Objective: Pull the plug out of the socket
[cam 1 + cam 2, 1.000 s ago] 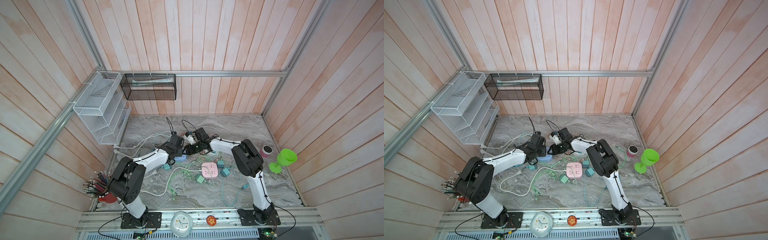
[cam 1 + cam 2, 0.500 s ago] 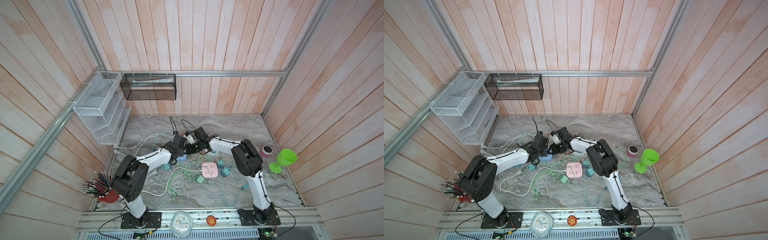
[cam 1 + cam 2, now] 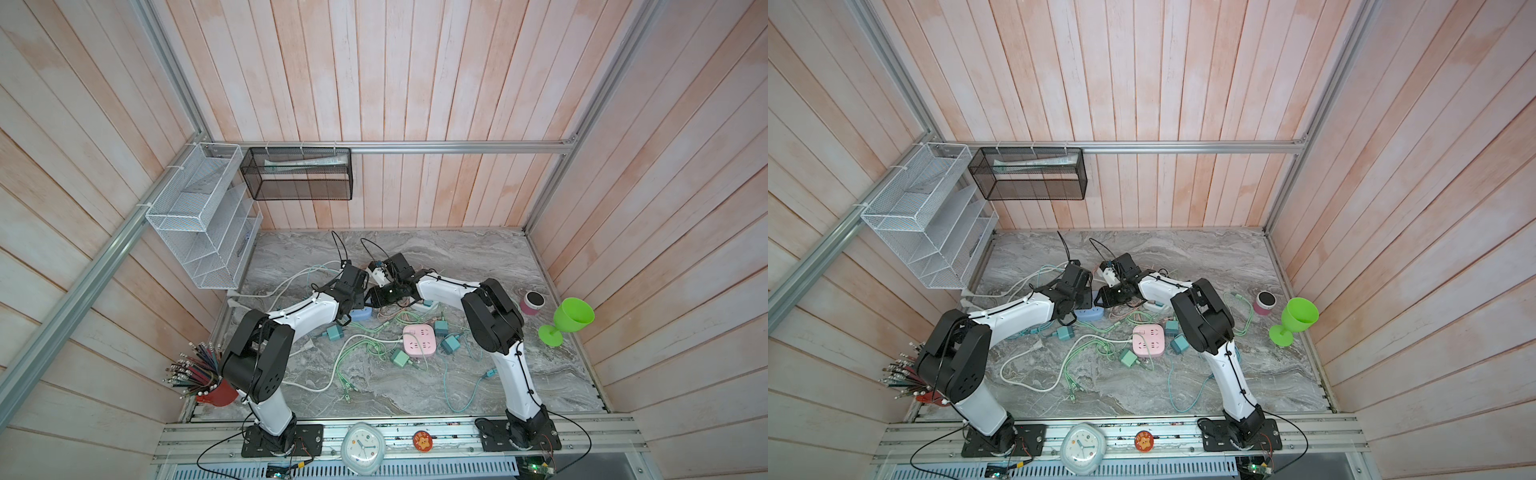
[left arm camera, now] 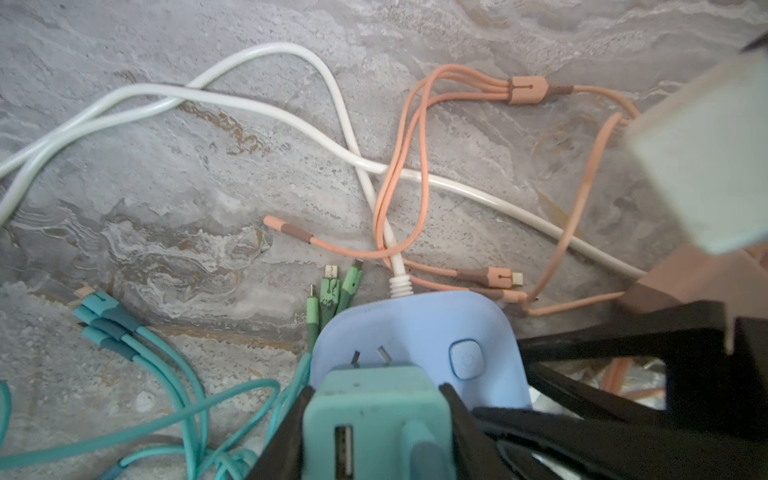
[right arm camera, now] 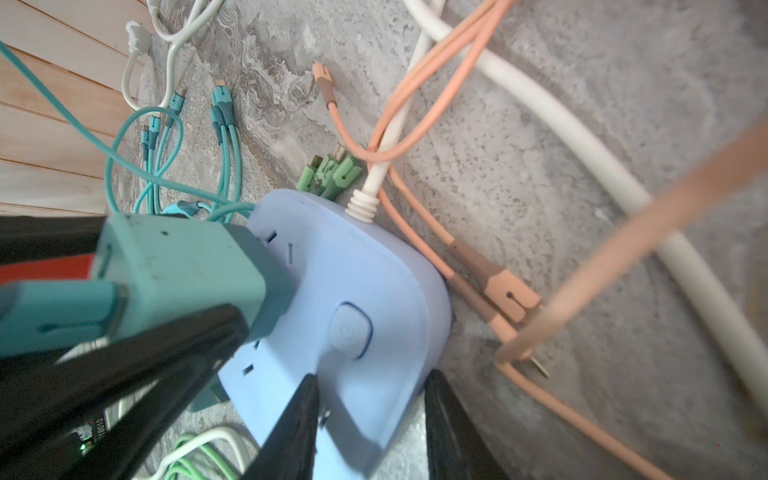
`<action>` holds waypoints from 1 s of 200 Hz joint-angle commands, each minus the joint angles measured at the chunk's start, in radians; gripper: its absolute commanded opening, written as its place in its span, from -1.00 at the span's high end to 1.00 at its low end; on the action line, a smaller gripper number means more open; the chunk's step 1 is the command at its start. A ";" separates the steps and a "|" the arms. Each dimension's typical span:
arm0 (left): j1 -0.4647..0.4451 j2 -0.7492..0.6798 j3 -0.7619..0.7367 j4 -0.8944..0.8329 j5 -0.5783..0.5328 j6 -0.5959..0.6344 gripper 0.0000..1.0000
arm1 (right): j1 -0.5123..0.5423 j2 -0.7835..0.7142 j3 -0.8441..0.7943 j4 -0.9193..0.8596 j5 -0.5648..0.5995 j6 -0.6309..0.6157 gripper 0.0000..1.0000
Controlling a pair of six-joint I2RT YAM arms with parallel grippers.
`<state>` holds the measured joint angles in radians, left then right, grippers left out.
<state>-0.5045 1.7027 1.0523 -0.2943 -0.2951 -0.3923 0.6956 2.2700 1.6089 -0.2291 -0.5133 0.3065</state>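
Inside my left end effector (image 4: 376, 390) the plug (image 4: 374, 415) is squeezed tight. My right end effector (image 5: 371, 376) pinches the socket (image 5: 374, 266). The plug looks not out yet; pulling is left.

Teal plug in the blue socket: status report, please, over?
Left claw shut on teal plug. Right claw clamps blue socket. Plug not yet out. Orange cables lie beside socket, none blocking.
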 commanded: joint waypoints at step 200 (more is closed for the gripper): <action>0.247 -0.052 0.028 -0.010 0.462 0.051 0.60 | 0.010 0.094 -0.079 -0.183 0.202 -0.014 0.09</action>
<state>-0.2714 1.6062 1.0302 -0.3061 0.0559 -0.3412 0.7250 2.2570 1.5921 -0.1783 -0.5060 0.3176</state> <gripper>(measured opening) 0.433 0.457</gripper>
